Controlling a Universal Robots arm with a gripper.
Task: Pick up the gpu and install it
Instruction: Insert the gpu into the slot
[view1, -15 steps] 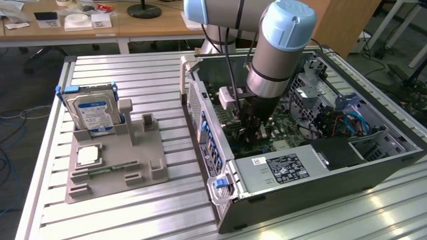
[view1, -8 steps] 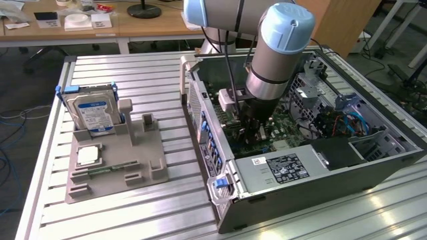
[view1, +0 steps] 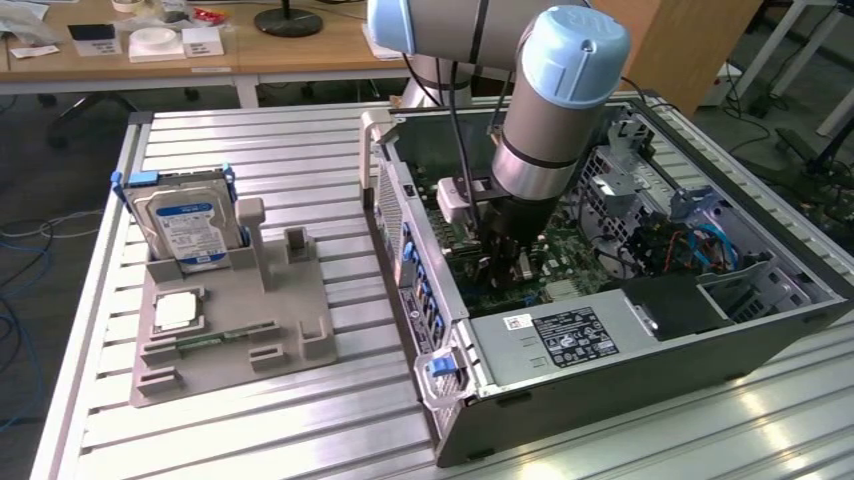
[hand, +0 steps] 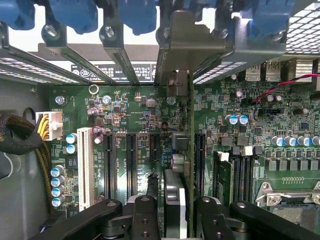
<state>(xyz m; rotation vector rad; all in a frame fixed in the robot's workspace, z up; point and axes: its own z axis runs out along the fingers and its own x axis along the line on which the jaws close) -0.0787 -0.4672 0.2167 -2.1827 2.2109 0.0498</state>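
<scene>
My gripper (view1: 505, 255) reaches down into the open computer case (view1: 747, 330), shut on the gpu (view1: 455, 196). In the wrist view the gpu (hand: 190, 150) stands edge-on between my black fingers (hand: 145, 217), over the green motherboard (hand: 125, 107). Its pale metal end bracket (hand: 175, 55) sits at the case's rear slot openings, among the blue latches (hand: 140, 12). The card lines up with the row of black expansion slots (hand: 131, 165). I cannot tell whether its edge is seated in a slot.
A white slot (hand: 85, 167) and a power connector (hand: 50, 125) with a cable bundle lie to one side. Memory slots (hand: 240, 172) lie on the other. Outside the case, a grey fixture (view1: 234, 340) holds a hard drive (view1: 187, 222), a processor (view1: 176, 310) and a memory stick (view1: 220, 338).
</scene>
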